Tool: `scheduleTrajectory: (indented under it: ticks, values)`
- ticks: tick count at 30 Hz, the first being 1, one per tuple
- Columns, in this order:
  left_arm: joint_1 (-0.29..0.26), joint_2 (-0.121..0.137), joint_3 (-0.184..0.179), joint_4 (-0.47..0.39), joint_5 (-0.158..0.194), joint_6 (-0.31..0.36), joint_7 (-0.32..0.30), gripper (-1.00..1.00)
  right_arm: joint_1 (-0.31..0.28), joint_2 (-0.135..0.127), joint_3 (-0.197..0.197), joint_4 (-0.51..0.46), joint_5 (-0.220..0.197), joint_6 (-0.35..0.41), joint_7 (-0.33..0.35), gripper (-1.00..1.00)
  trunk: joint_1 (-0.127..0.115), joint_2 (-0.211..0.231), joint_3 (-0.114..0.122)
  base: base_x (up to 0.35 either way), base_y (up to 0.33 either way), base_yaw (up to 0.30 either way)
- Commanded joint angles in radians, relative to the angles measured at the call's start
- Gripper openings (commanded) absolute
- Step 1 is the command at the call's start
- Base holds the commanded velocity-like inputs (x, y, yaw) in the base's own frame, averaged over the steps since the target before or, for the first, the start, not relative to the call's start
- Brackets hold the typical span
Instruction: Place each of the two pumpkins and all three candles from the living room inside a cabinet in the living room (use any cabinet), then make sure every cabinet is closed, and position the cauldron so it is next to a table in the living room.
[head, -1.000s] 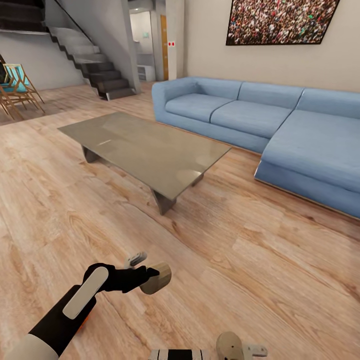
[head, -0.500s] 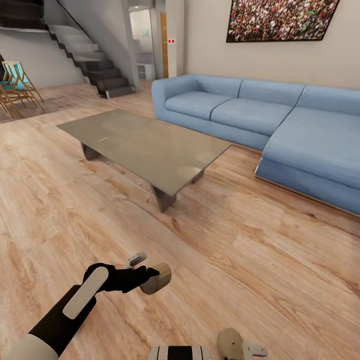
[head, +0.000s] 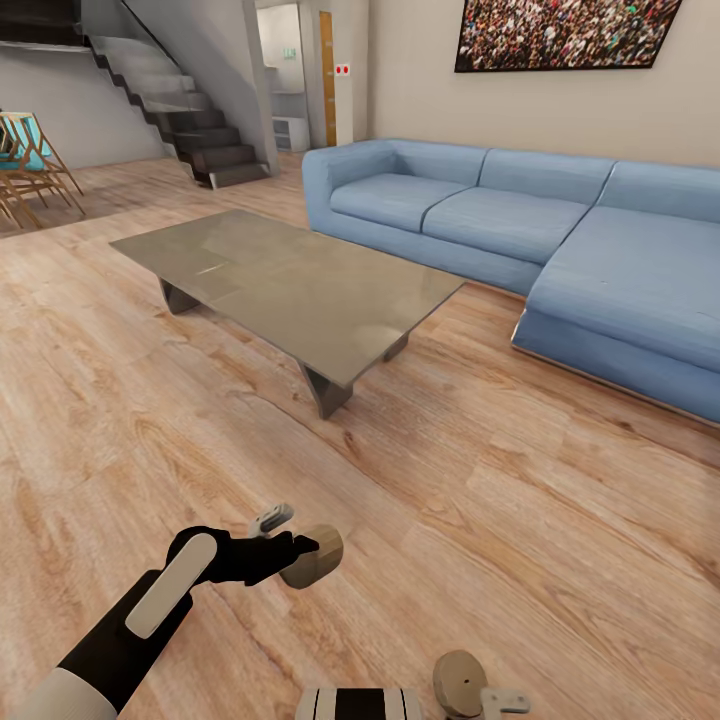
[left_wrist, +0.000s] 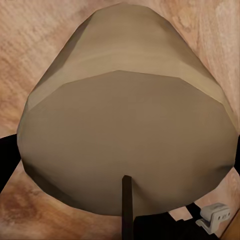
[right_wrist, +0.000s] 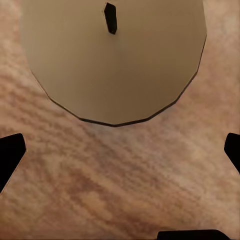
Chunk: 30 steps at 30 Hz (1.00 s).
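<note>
- Left end effector (head: 300, 555): in the head view I see it held low over the wooden floor (head: 520, 520), its black fingers closed on a candle (head: 315, 556) that lies sideways in the grip. In the left wrist view that candle (left_wrist: 127, 130) looms close, its flat end and dark wick toward the camera.
- Right end effector (head: 478, 697): it sits at the lower edge of the head view with a second candle (head: 458, 680) against it. In the right wrist view this candle (right_wrist: 112, 55) appears wick-end on, with black fingertips (right_wrist: 11, 152) spread wide at the edges of the picture; I cannot tell whether they are actually pressing on it.
- Surroundings: ahead stand a low grey coffee table (head: 290, 285) with nothing on its top, a blue corner sofa (head: 560, 240), a staircase (head: 180, 110) and folding chairs (head: 30, 165).
- Step in hand, as I judge it: carrying two of the three candles across the living room toward a cabinet.
- Next move: I would need to turn the base until the dark TV unit comes into sight, drive up to it, and open a drawer front, which will call for freeing one arm or setting a candle down first.
</note>
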Motion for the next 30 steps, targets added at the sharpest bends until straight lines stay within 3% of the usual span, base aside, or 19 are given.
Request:
scheduleTrajectory:
  ticks: [1,30]
  values:
    - [-0.001,0.001,-0.002,-0.001,0.011,-0.001,0.009,-1.00,0.000,0.001,0.009,-0.002,-0.007,0.003,-0.009,1.00,0.000,0.000,-0.001,0.005,0.000,0.000]
    - [-0.001,-0.001,-0.010,-0.002,0.010,-0.002,0.009,-1.00,0.000,0.006,0.009,-0.002,-0.006,0.002,-0.009,1.00,0.000,0.000,-0.001,0.083,0.000,0.000]
